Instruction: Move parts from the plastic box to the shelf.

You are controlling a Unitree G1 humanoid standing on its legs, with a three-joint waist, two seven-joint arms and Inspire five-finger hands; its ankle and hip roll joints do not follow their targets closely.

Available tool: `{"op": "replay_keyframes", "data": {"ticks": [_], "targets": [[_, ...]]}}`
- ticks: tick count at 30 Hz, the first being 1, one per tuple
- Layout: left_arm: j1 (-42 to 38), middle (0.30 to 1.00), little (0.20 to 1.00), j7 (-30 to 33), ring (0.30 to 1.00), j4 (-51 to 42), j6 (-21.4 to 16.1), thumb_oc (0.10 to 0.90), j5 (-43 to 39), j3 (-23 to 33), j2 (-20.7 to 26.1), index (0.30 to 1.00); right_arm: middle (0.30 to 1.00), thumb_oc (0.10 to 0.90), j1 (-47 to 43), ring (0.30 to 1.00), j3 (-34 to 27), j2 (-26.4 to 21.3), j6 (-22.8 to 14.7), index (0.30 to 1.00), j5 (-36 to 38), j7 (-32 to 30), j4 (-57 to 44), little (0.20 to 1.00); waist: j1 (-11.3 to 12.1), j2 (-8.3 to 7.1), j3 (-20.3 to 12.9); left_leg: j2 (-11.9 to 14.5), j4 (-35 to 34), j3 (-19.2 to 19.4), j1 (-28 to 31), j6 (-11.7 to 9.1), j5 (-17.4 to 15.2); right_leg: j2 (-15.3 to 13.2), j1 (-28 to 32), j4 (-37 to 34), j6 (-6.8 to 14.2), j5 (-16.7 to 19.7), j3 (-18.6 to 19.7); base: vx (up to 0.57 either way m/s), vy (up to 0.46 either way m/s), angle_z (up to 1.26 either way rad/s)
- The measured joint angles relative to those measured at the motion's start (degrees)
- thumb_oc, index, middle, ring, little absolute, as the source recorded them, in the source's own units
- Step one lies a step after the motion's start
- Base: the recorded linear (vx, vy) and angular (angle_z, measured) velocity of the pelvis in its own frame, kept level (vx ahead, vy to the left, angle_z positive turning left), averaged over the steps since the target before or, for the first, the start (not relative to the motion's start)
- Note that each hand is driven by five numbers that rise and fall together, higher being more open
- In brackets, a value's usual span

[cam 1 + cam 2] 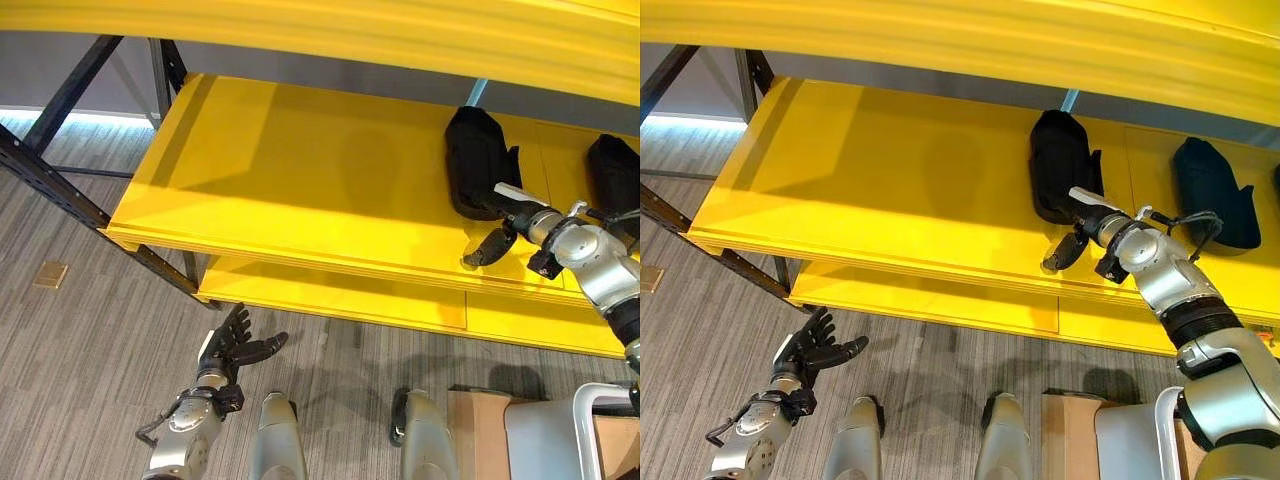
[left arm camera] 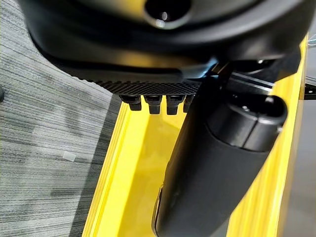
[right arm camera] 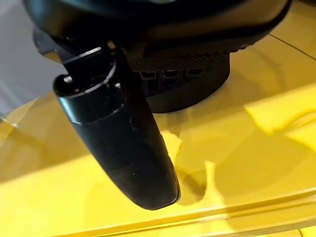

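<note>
A black part [image 1: 476,160] lies on the yellow shelf board [image 1: 300,170], towards its right. My right hand [image 1: 520,218] is at the near end of this part, fingers straight against it and the thumb [image 3: 123,143] standing off over the board; the hand is open. Another black part [image 1: 612,178] lies further right on the same board. My left hand [image 1: 228,347] hangs low over the floor in front of the shelf, open with its fingers spread and nothing in it. The grey plastic box [image 1: 550,435] shows at the lower right.
A yellow beam [image 1: 350,30] crosses overhead, and a lower yellow shelf [image 1: 330,295] sits under the board. The black frame posts [image 1: 50,180] stand at the left. A cardboard box [image 1: 475,430] is beside the plastic box. The board's left half is bare.
</note>
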Motion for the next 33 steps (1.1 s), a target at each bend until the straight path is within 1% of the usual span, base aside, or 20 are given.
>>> {"op": "replay_keyframes", "data": {"ticks": [3,12,17,27,32,33], "targets": [[-0.1,1.0,1.0,-0.3,1.0,0.0,0.1,0.9,0.0,0.0,0.0,1.0,1.0,0.9,0.1,1.0,0.0,-0.2,-0.1,1.0,1.5,0.9,-1.2,1.0,0.0,-0.1,0.0,0.0,0.0,0.0,0.0,0.0,0.0,0.0,0.0,0.0,0.0,0.0,0.0,0.0,0.0,0.0],[-0.1,1.0,1.0,-0.3,1.0,0.0,0.2,0.9,0.0,0.1,0.0,1.0,1.0,0.9,0.6,1.0,0.0,-0.2,0.0,1.0,1.5,1.9,-1.2,1.0,0.1,-0.3,0.1,0.0,0.0,-0.1,-0.1,0.0,0.0,0.0,0.0,0.0,0.0,0.0,-0.1,0.0,0.0,0.0],[-0.1,1.0,1.0,-0.4,1.0,0.0,0.2,0.9,0.0,0.1,0.0,1.0,1.0,0.9,0.8,1.0,0.0,-0.2,0.1,1.0,3.6,2.4,-1.5,1.0,0.1,-0.36,0.1,0.0,0.1,-0.1,0.0,0.0,0.0,0.0,0.1,0.0,0.0,0.0,-0.1,0.0,0.0,0.0],[-0.1,1.0,1.0,-0.5,1.0,0.0,0.4,0.9,0.0,0.1,0.0,1.0,1.0,0.9,1.6,1.0,-0.1,-0.6,0.7,1.0,5.0,3.9,-3.5,1.0,-0.1,-0.74,0.0,0.0,0.3,-0.1,0.0,0.0,-0.1,0.0,0.1,0.0,0.0,0.0,0.0,0.0,0.0,0.0],[-0.1,1.0,1.0,-1.2,1.0,0.0,1.2,0.9,0.0,0.1,0.0,1.0,1.0,0.9,2.4,1.0,-0.4,-0.6,0.7,1.0,5.0,4.6,-3.9,1.0,-0.1,-0.93,0.0,0.0,0.6,-0.1,-0.1,0.0,-0.2,0.0,0.2,0.0,0.0,0.0,0.0,0.0,0.0,0.0],[-0.1,1.0,1.0,-1.5,1.0,0.0,1.4,0.9,0.0,0.1,0.0,1.0,1.0,0.9,3.6,1.0,-1.3,-0.6,0.7,1.0,5.0,4.5,-4.9,1.0,-0.1,-1.02,0.0,0.0,0.7,-0.1,-0.1,0.0,-0.2,0.0,0.2,0.0,0.0,0.0,0.0,0.0,0.0,0.0]]}}
